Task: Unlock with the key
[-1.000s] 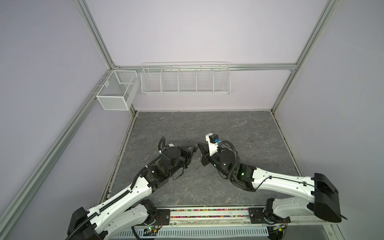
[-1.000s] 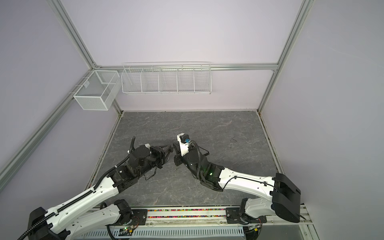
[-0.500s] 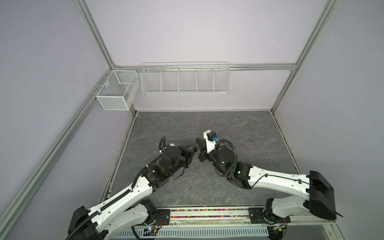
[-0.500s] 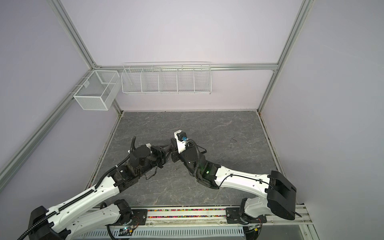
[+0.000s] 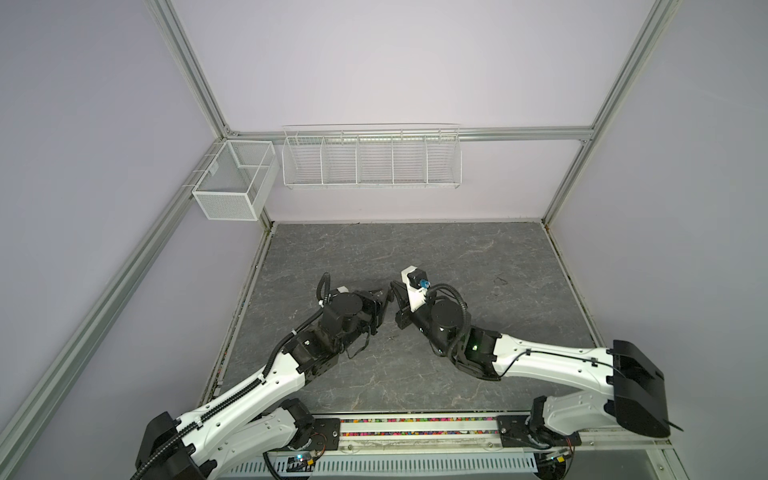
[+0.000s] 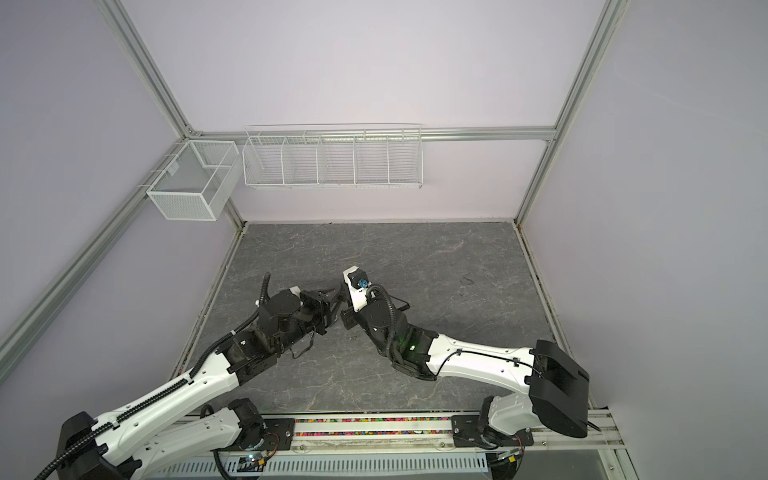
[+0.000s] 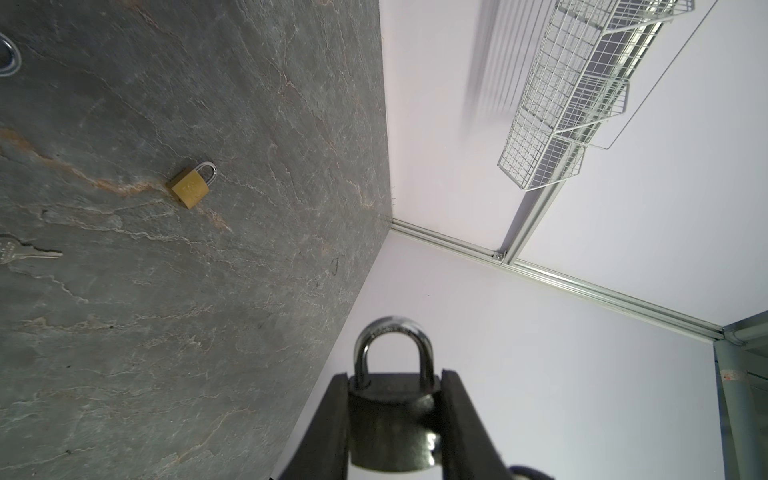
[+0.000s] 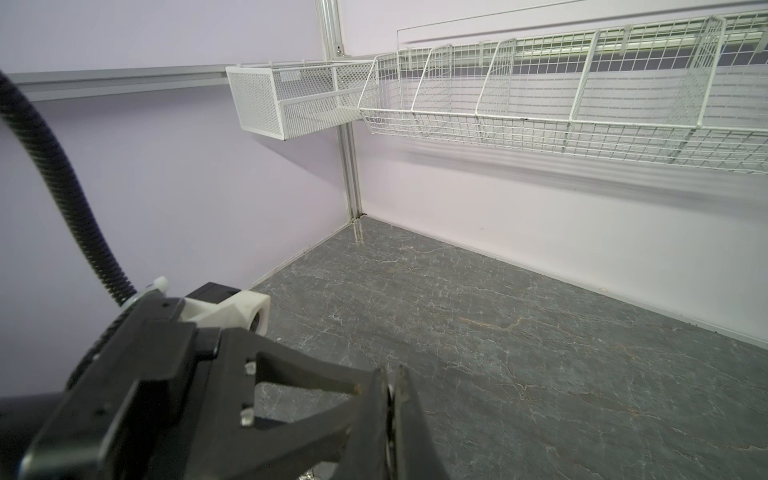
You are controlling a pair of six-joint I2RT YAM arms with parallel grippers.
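The left gripper (image 7: 395,376) pinched the silver padlock (image 7: 390,424) steady for the right gripper (image 8: 390,374), pressed together at 3 o'clock.

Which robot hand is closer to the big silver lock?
Left. The left gripper clamps the silver padlock by its body; the right gripper, shut, sits close beside it.

Two padlocks: one steel padlock (image 7: 390,432), one brass padlock (image 7: 190,188). One key (image 7: 29,252), one metal ring (image 7: 9,56). Two wire baskets: a mesh basket (image 5: 235,183), a long divided basket (image 5: 372,162).
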